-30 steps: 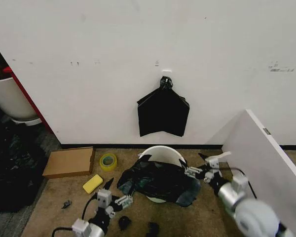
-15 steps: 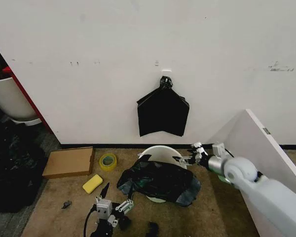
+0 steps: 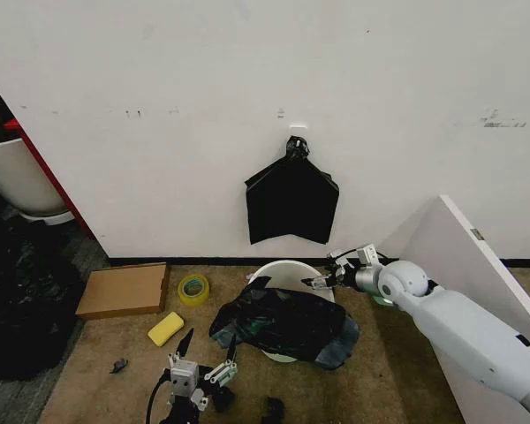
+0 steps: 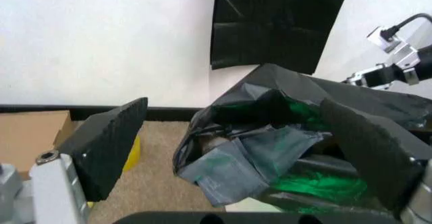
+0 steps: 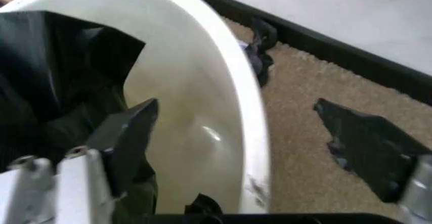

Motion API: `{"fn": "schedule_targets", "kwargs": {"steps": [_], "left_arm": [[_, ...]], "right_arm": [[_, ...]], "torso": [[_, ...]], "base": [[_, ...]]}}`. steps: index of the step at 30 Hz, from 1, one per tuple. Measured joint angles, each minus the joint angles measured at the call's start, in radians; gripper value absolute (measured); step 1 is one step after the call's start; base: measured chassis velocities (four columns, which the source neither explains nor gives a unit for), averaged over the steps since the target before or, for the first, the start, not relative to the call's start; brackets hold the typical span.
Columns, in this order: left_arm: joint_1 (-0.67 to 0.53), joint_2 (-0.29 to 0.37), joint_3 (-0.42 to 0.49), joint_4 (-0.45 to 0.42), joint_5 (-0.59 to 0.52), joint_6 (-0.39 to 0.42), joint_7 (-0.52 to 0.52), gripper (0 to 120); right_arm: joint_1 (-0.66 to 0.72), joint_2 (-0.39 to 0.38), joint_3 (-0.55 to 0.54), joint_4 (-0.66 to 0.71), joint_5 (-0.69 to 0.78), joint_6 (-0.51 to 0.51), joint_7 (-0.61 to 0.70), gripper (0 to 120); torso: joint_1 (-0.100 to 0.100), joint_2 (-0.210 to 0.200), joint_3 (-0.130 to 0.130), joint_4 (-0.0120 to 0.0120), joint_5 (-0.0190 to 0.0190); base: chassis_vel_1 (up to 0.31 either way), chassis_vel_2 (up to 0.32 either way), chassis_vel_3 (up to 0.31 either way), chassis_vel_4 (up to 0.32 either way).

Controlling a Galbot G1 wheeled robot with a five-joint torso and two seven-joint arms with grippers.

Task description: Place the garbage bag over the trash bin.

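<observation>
Head view, crinkly garbage bag [image 3: 283, 325], round trash bin [image 3: 287, 276]

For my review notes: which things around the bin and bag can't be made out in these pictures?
- Trash bin: its front and lower part in the head view, covered by the garbage bag.
- Bin's inside bottom: right wrist view, left side hidden by bag folds and a finger.
- Left gripper: arm cut off by the head view's bottom edge.
- Right gripper: open at the rim.
</observation>
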Motion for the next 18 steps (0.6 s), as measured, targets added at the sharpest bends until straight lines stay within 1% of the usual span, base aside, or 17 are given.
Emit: {"fn": "schedule_targets", "kwargs": {"steps": [2, 3, 6, 8, 12, 14, 15, 16, 18], "left_arm": [[0.005, -0.016, 0.006, 0.001, 0.000, 0.000, 0.000, 100], [0.006, -0.019, 0.008, 0.002, 0.000, 0.000, 0.000, 100], [0.010, -0.027, 0.009, 0.003, -0.001, -0.001, -0.001, 100], [0.011, -0.027, 0.010, 0.003, -0.001, -0.002, -0.001, 100], [0.016, -0.022, 0.011, 0.003, -0.002, -0.002, -0.003, 100], [0.017, -0.022, 0.012, 0.003, -0.002, -0.002, -0.003, 100], [0.018, -0.022, 0.013, 0.003, -0.001, -0.002, -0.003, 100], [0.018, -0.022, 0.015, 0.003, -0.001, -0.002, -0.003, 100], [0.015, -0.025, 0.018, 0.003, 0.000, -0.002, -0.004, 100]], "right_arm": [[0.016, 0.011, -0.020, -0.026, -0.009, -0.001, -0.017, 77], [0.020, 0.015, -0.022, -0.034, -0.011, 0.000, -0.021, 74], [0.027, 0.036, -0.018, -0.071, -0.045, 0.003, -0.053, 60], [0.028, 0.039, -0.015, -0.078, -0.052, 0.004, -0.059, 58], [0.032, 0.049, -0.005, -0.118, -0.084, 0.014, -0.093, 40], [0.032, 0.047, -0.006, -0.119, -0.085, 0.016, -0.098, 39], [0.031, 0.039, -0.007, -0.117, -0.084, 0.018, -0.107, 30], [0.027, 0.033, -0.008, -0.113, -0.083, 0.019, -0.112, 27], [0.018, 0.024, -0.008, -0.100, -0.076, 0.021, -0.119, 17]], "torso": [[0.000, 0.000, 0.000, 0.0000, 0.0001], [0.000, 0.000, 0.000, -0.0001, 0.0001], [0.000, 0.000, 0.000, 0.0000, 0.0000], [0.000, 0.000, 0.000, 0.0000, 0.0001], [0.000, 0.000, 0.000, 0.0001, 0.0001], [0.000, 0.000, 0.000, 0.0000, 0.0001], [0.000, 0.000, 0.000, 0.0001, 0.0002], [0.000, 0.000, 0.000, 0.0000, 0.0001], [0.000, 0.000, 0.000, -0.0001, 0.0002]], "base": [[0.000, 0.000, 0.000, 0.000], [0.000, 0.000, 0.000, 0.000], [0.000, 0.000, 0.000, 0.000], [0.000, 0.000, 0.000, 0.000], [0.000, 0.000, 0.000, 0.000], [0.000, 0.000, 0.000, 0.000], [0.000, 0.000, 0.000, 0.000], [0.000, 0.000, 0.000, 0.000], [0.000, 0.000, 0.000, 0.000]]}}
